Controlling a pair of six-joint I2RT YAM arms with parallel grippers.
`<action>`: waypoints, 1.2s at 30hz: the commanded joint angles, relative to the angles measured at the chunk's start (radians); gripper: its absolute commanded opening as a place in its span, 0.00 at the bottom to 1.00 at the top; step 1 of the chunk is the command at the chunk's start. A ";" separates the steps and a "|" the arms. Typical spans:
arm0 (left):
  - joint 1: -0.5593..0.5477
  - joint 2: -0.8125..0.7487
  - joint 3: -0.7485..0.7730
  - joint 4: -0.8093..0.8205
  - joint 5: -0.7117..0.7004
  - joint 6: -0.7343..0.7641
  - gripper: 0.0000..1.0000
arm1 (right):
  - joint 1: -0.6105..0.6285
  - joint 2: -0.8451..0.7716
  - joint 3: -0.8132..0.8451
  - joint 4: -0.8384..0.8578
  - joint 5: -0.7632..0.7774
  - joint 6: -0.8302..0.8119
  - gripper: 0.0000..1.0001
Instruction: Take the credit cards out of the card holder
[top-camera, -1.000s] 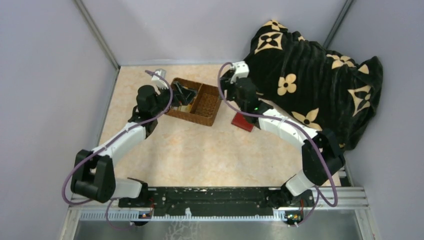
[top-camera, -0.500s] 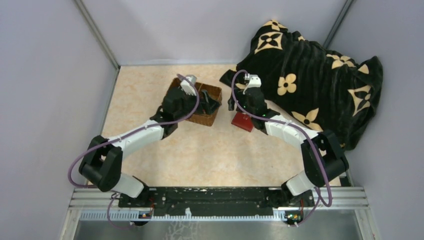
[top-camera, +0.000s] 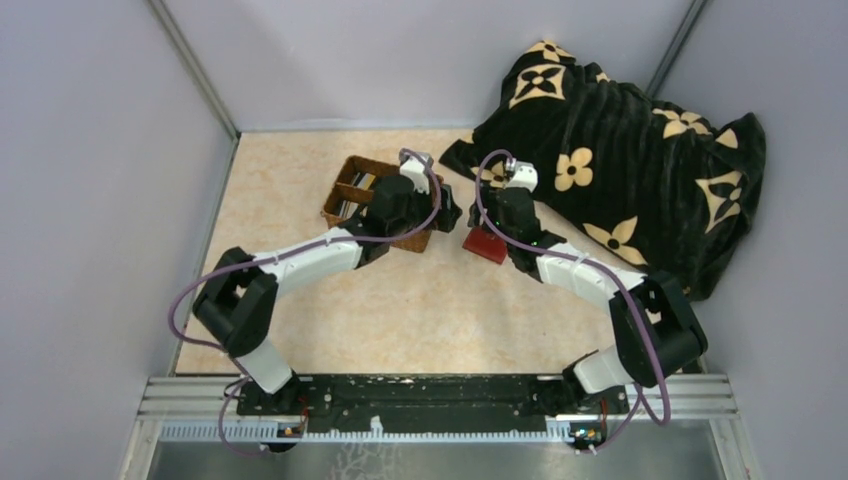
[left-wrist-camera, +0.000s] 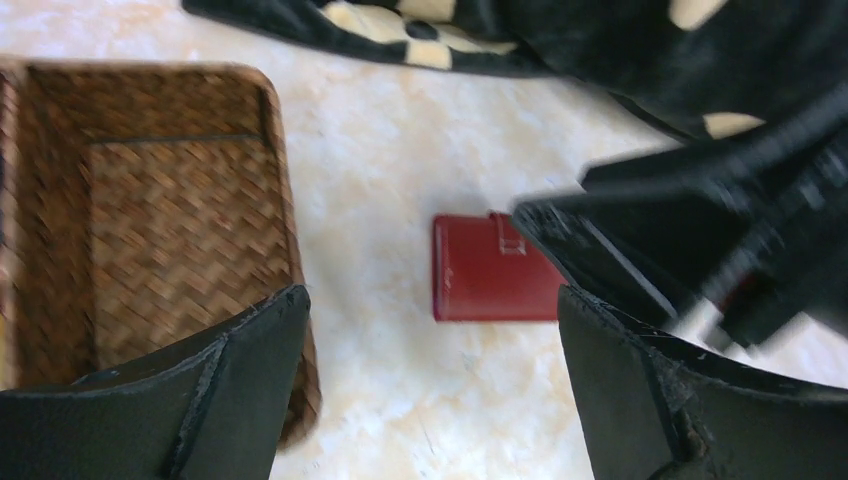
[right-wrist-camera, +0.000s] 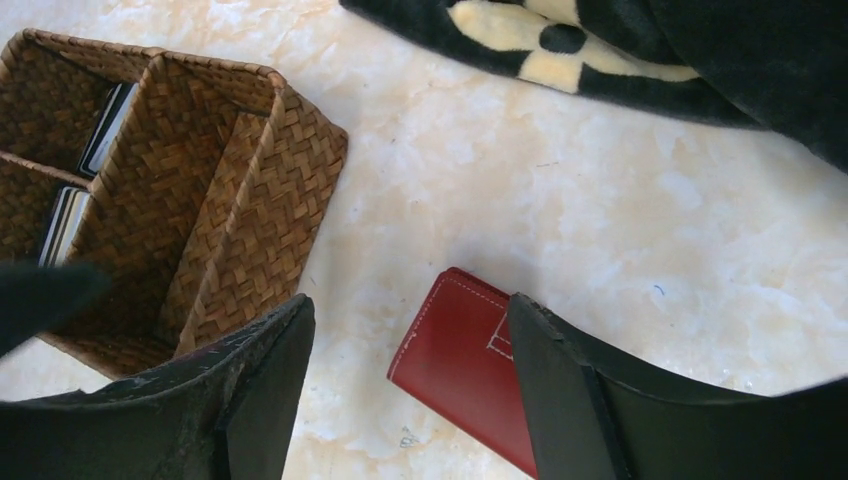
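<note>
Top external view: the holder lies shut and flat on the surface, just right of the basket and near the blanket's edge. Both arms reach towards it. The left claw and the right claw both gape wide, and neither holds anything.

Some cards stand on edge in the basket's left compartments. Whether any are left in the holder cannot be told while it is shut.

The holder's long axis seems to run slantwise from far-left to near-right. Its snap tab faces up and folds over the long edge on the blanket side, so that is probably the edge that opens, with the spine towards the arms.

The step looks like opening the holder. It would go best with one claw pressing the spine half flat to stop it sliding. The other should come in low from the blanket side, pinch only the tab, and peel it up and back towards the spine. The leather looks slick, so a shallow pinch may slip.
</note>
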 joint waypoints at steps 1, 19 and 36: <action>0.024 0.117 0.163 -0.144 0.002 0.088 0.99 | -0.023 -0.072 -0.032 0.067 0.034 0.016 0.71; 0.073 0.405 0.392 -0.282 -0.003 0.020 0.99 | -0.099 -0.287 -0.183 0.104 0.173 0.088 0.66; 0.113 0.240 0.300 -0.214 0.078 0.085 0.99 | -0.137 -0.138 -0.113 0.042 0.101 0.078 0.65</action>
